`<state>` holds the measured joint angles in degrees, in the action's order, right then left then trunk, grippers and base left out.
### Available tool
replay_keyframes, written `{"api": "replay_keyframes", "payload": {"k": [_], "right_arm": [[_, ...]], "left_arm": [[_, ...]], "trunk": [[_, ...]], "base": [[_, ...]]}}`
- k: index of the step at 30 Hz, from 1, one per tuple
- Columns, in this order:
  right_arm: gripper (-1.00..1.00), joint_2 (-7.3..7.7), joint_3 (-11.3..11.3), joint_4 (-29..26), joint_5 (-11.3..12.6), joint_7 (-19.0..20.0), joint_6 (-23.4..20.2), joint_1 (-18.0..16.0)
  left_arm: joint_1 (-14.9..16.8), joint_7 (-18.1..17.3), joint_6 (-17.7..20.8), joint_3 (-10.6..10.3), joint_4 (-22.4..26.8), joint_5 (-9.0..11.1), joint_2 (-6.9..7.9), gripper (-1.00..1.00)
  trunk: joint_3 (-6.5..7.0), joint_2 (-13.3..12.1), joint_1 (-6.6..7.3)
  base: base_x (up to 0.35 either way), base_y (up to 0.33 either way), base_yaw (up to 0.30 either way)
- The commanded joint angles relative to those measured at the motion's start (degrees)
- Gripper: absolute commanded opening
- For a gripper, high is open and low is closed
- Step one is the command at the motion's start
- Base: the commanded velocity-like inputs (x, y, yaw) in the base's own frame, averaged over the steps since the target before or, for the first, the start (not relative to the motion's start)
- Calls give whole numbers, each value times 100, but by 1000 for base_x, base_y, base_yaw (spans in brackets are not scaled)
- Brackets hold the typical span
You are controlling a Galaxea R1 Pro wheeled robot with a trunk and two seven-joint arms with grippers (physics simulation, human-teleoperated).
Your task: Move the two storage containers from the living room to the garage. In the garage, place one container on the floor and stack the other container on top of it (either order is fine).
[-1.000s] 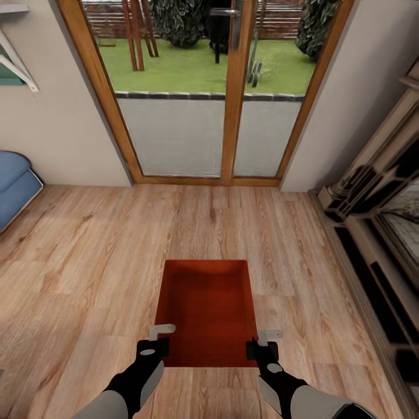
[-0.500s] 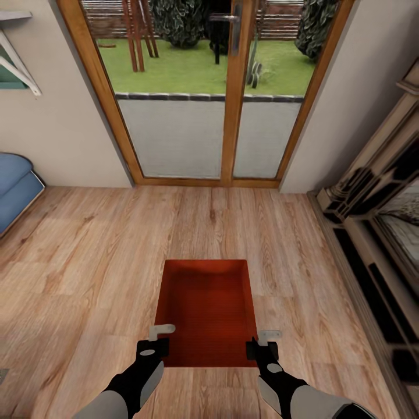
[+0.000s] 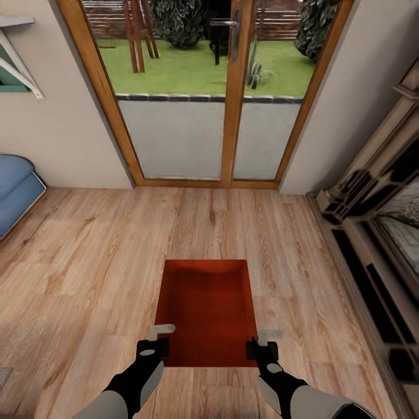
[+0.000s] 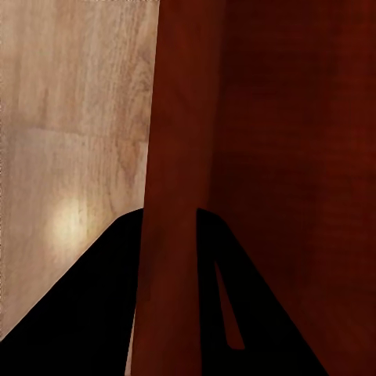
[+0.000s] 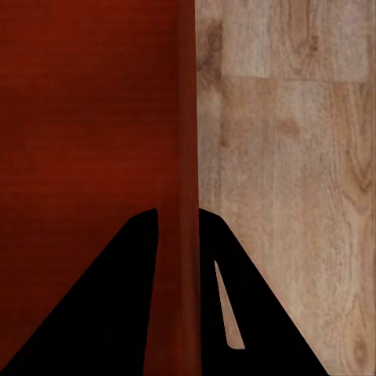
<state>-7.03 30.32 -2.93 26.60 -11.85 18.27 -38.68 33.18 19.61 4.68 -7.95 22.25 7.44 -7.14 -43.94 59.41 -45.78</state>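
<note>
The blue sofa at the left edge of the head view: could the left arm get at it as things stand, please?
Probably not: the left gripper is shut on the storage container's wall, and the blue sofa lies well off across the wood floor.

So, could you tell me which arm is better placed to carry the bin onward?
Neither alone: the left hand clamps the bin's left wall and the right hand its right wall, level with each other, so both should carry together.

The sofa (image 3: 14, 186) is cut off by the left edge, so just its blue end shows. The fireplace (image 3: 378, 233) runs off the right edge. The glass door (image 3: 198, 87) is cut at the top. In both wrist views, the bin's (image 4: 266, 157) wall shows between the fingers.
</note>
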Motion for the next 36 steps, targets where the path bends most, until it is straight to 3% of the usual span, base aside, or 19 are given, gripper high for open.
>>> {"api": "replay_keyframes", "payload": {"k": [1,20,36], "right_arm": [[-100,-3,-96,11,65,8,-2,1],[-100,-9,-96,11,60,2,1,1],[-100,0,-96,11,65,-1,1,1]], "left_arm": [[5,61,-22,21,33,-59,2,-100],[5,63,-29,21,40,-13,2,-100],[5,65,-25,21,34,-13,2,-100]], "trunk": [[15,-39,22],[387,-801,440],[534,-801,440]], "base": [[0,0,0],[0,0,0],[0,0,0]]}}
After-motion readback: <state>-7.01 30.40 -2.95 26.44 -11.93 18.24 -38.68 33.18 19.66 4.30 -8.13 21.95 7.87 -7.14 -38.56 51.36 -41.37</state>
